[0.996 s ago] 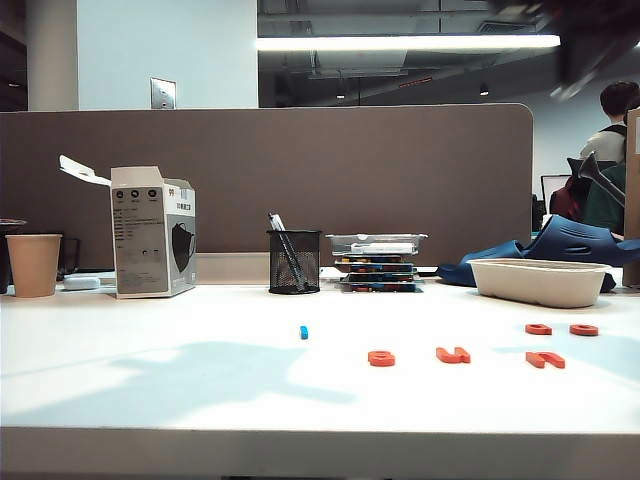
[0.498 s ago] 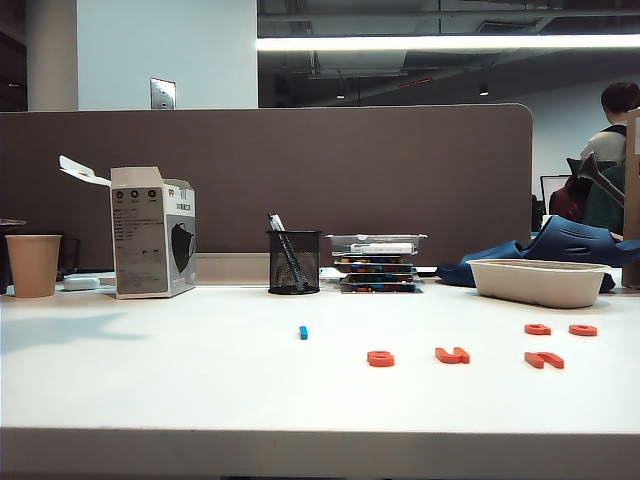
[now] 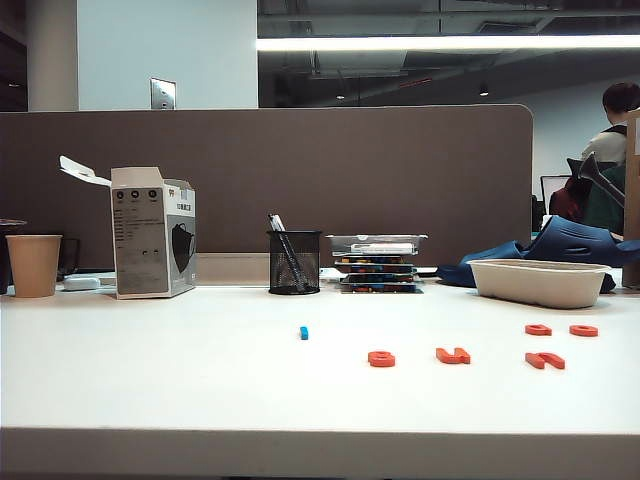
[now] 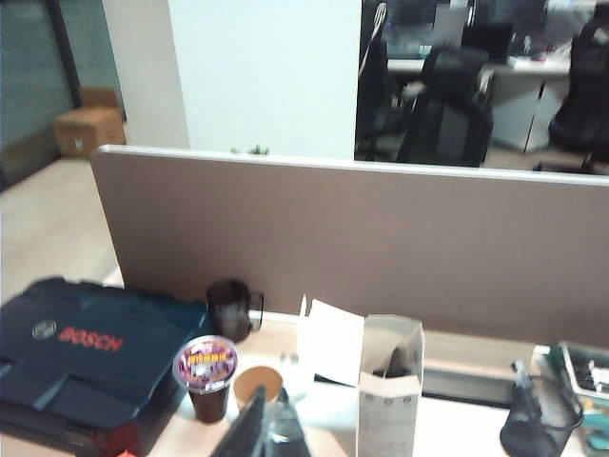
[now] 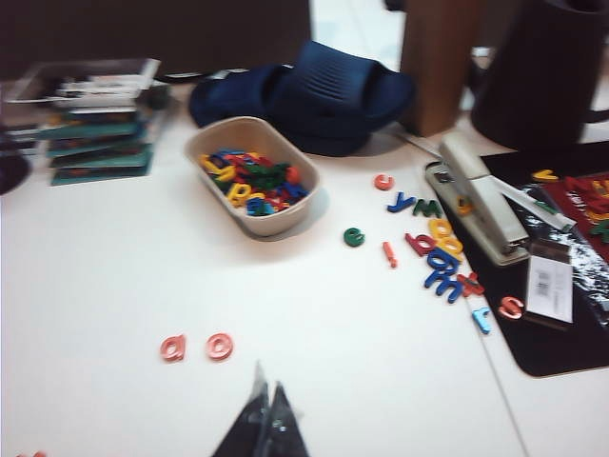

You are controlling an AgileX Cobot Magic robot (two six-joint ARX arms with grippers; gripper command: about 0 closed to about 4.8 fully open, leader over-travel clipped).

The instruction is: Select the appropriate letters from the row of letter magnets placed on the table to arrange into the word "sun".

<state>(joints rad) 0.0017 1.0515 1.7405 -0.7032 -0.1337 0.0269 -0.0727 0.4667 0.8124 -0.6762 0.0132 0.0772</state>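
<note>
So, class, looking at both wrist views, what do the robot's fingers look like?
Only finger tips show. The left gripper has dark, tapered fingers, partly translucent. The right gripper has similar dark, glossy, pointed fingers. No cables or markings are visible.

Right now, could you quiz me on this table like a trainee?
1. True or false: in the exterior view the blue magnet lies left of the orange magnets.
2. How many orange magnets are on the table there?
3. The left gripper hangs high above the table; the right gripper, above the table near two orange magnets, is: A open, B shut, C gripping a magnet.
Key: 1 true; 2 five; 3 B.
</note>
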